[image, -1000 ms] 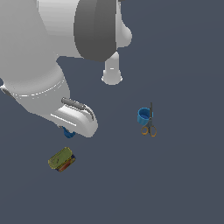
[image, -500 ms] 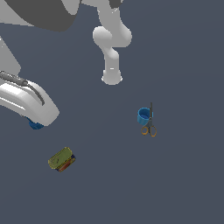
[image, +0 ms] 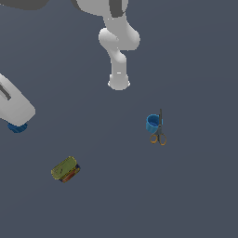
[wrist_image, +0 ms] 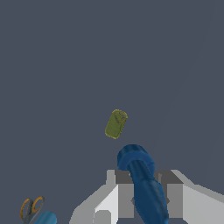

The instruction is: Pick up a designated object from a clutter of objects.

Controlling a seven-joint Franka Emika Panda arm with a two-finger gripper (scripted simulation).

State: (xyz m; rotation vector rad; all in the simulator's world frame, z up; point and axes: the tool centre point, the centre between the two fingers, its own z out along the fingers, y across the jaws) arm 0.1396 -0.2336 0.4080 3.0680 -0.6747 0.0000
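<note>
In the wrist view the designated object, a dark-blue knob on a short blue stem, sits between the fingers of my gripper, which is shut on it above the floor. In the exterior view only a dark-blue bit of it peeks out under a white arm link at the left edge. The rest of the clutter lies on the floor: a yellow-green flat can, a light-blue cup and orange-handled scissors touching the cup.
The arm's white base stands at the back middle of the dark grey floor. A large white arm link covers the exterior view's left edge.
The arm has swung toward the exterior view's left, carrying the dark-blue thing away from the can. The cup, scissors and can have not moved.
</note>
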